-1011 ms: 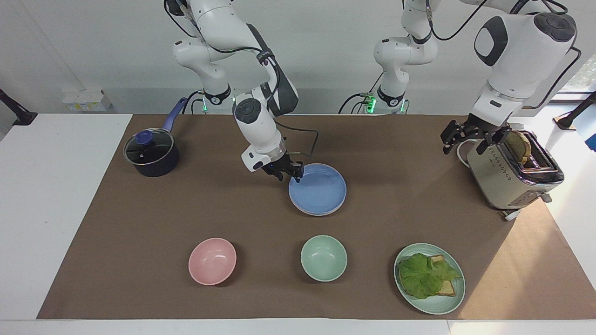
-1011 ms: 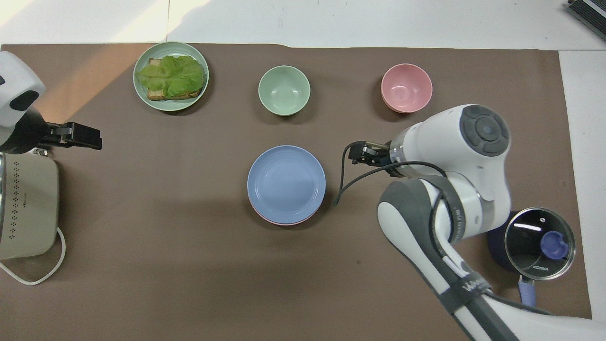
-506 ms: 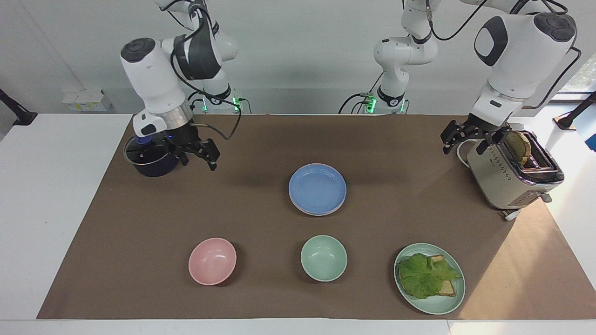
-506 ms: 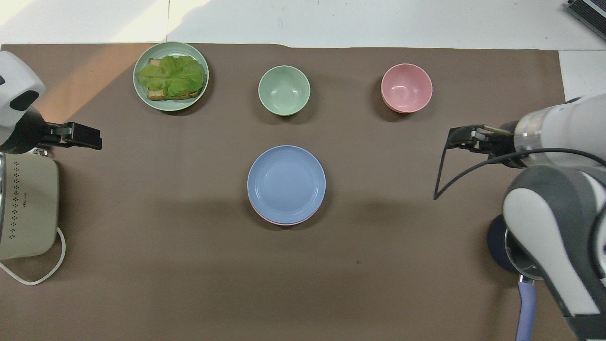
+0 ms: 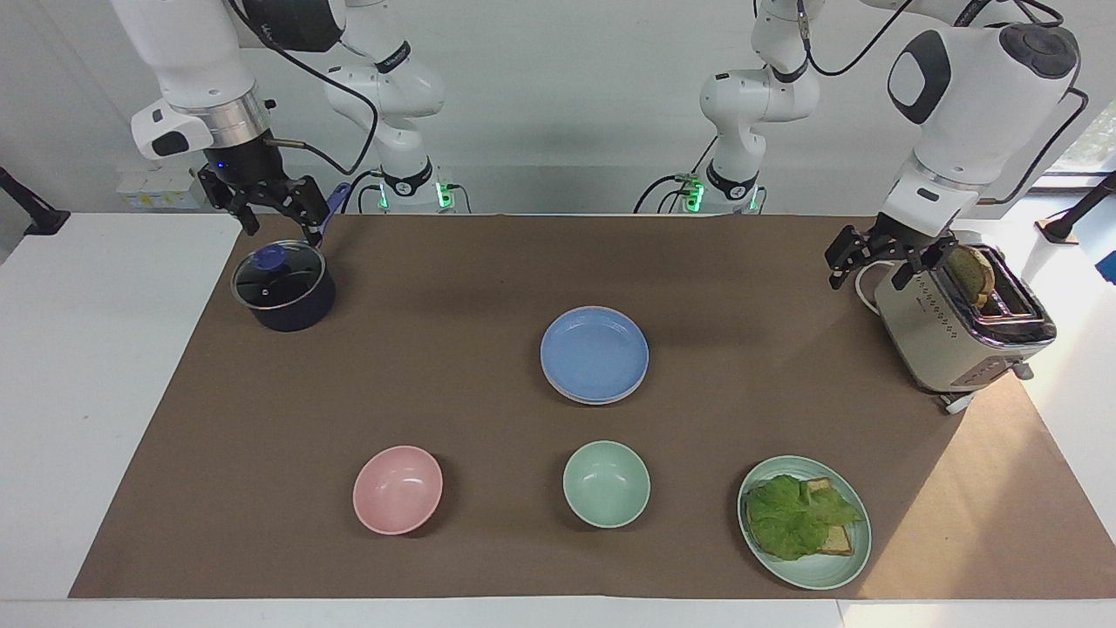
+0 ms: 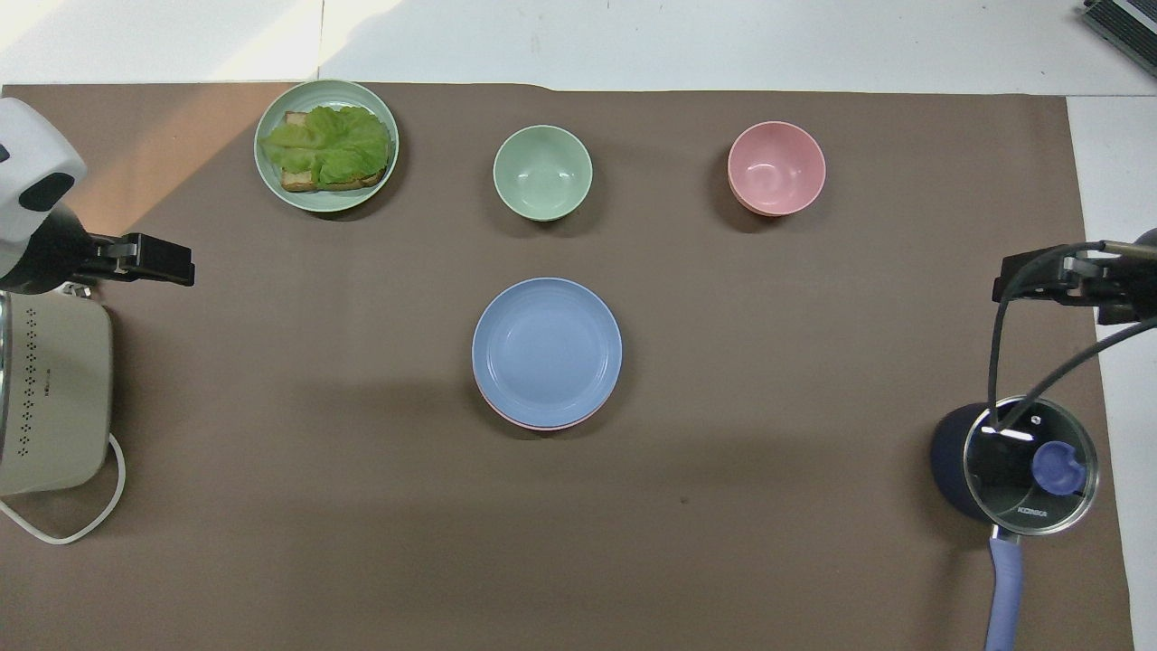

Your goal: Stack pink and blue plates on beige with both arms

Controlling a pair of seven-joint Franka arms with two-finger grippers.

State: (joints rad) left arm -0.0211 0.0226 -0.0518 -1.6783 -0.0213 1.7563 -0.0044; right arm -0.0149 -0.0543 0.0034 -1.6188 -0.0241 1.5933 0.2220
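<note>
At mid-bench [image 5: 488, 288] the blue plate [image 5: 595, 353] is seen stacked on the pink plate [image 6: 542, 423], of which only a rim shows; no beige plate can be made out. Such plates are judged light, stiff and slick, best taken at the rim. Nearer the robots, the lidded pot [image 5: 282, 286] hides its contents. Farther out, lettuce and toast are held by the green plate [image 5: 806, 577]. Both the left end effector [image 5: 876, 262] and right end effector [image 5: 266, 202] hang spread apart, empty.

Bright, even light; soft shadows; sharp pics.
</note>
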